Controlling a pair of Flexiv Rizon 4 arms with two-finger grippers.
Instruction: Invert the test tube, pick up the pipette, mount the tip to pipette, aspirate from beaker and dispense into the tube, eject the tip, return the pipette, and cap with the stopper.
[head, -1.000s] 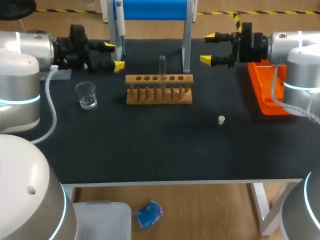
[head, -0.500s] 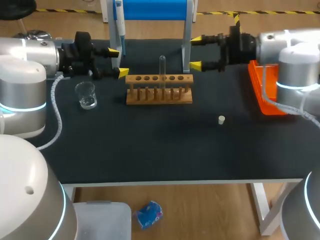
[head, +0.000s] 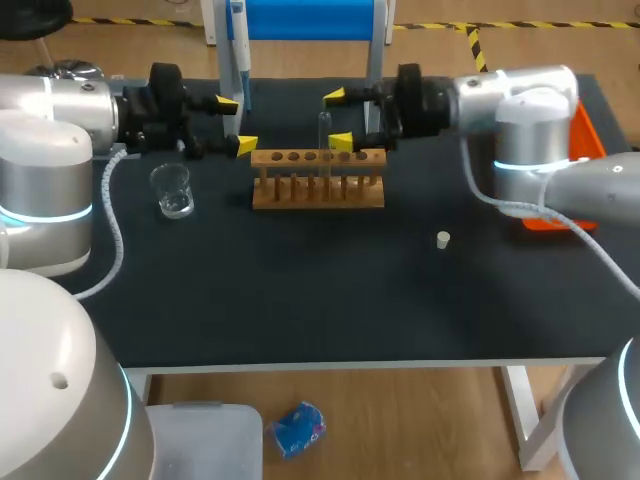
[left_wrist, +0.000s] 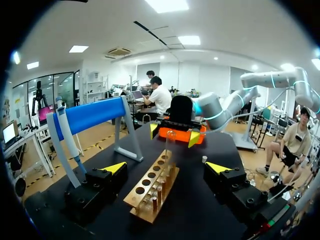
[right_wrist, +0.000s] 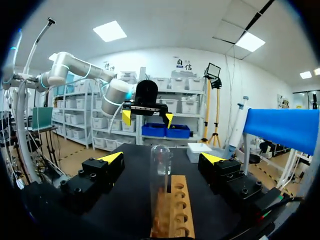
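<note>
Toward the back of the counter (head: 300, 290), the glass test tube (head: 324, 130) stands upright in a hole near the middle of the wooden rack (head: 318, 190), with its rounded closed end up and its mouth down. The right arm (head: 500, 95) reaches in from the side. Its jaws are spread wide and hold nothing, level with the tube's bare upper length. From the right wrist, the tube (right_wrist: 161, 172) rises straight ahead on the line between the yellow fingertips (right_wrist: 212, 158), and neither one touches it. The left jaws are also wide and empty. They hang near the rack's left end, behind the beaker (head: 172, 190). The tube looks light and stiff, but it is thin-walled and smooth, so it will likely be slippery against flat pads and would crack under a hard squeeze. The best hold seems to be on the straight wall above the rack and below the dome, centred between the pads and closed gently. It probably needs lifting straight up out of its hole before any turning, since a sideways pull could lever the glass against the wood or tip the rack.
</note>
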